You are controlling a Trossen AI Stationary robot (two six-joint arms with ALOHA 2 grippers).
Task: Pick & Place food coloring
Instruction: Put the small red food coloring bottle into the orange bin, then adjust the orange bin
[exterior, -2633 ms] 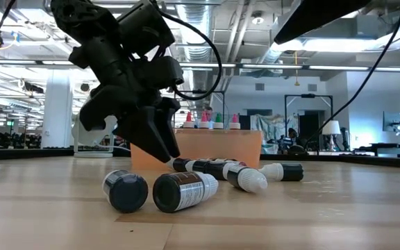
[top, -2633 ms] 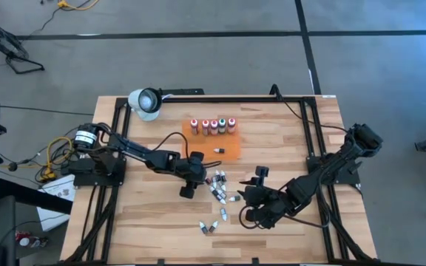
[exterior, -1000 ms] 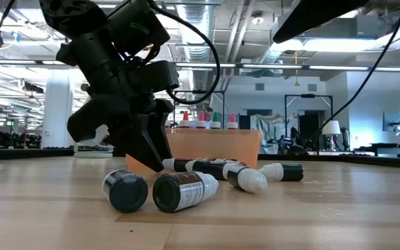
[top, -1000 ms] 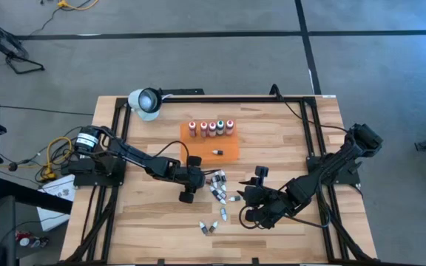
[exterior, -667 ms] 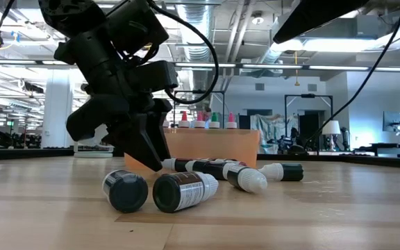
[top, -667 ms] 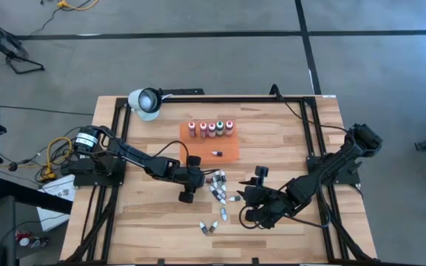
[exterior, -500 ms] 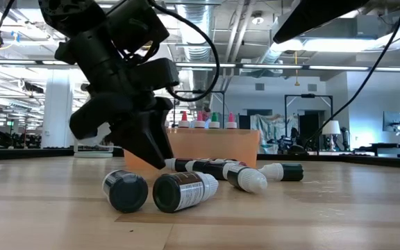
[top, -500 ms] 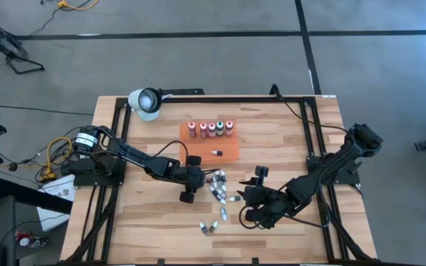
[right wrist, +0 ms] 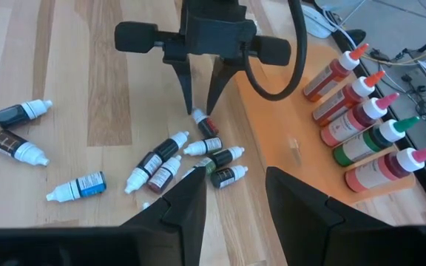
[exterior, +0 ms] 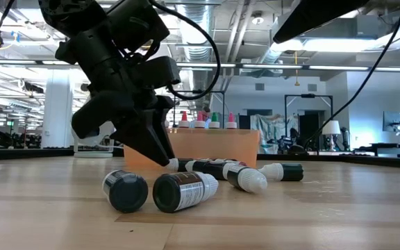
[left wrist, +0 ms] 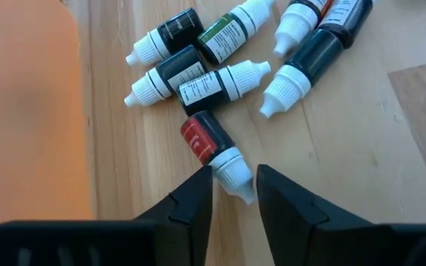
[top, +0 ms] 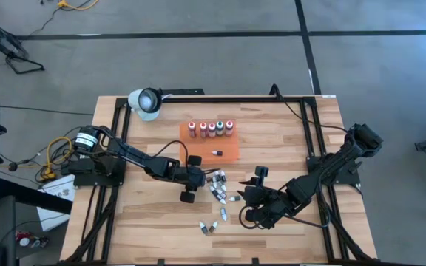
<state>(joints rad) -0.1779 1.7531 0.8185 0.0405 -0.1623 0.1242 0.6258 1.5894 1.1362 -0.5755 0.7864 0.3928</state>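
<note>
Red-label vial (left wrist: 207,140) lies on its side at centre of high view, white cap pointing toward L gripper (left wrist: 234,193), whose fingers sit either side of the cap, nearly closed but not clearly pinching it, so grasp can't be told. Just beyond it a cluster of small vials (top: 218,186) crowds the wood, touching each other; two more vials (exterior: 164,191) lie apart low-centre. Orange tray (top: 198,148) just above cluster in high view, w/ row of big bottles (top: 210,128) upright along its far edge. R gripper (top: 251,198) waits right of cluster, fingers apart, holding nothing. Table (top: 146,229) w/ lamp (top: 145,100) upper left.
</note>
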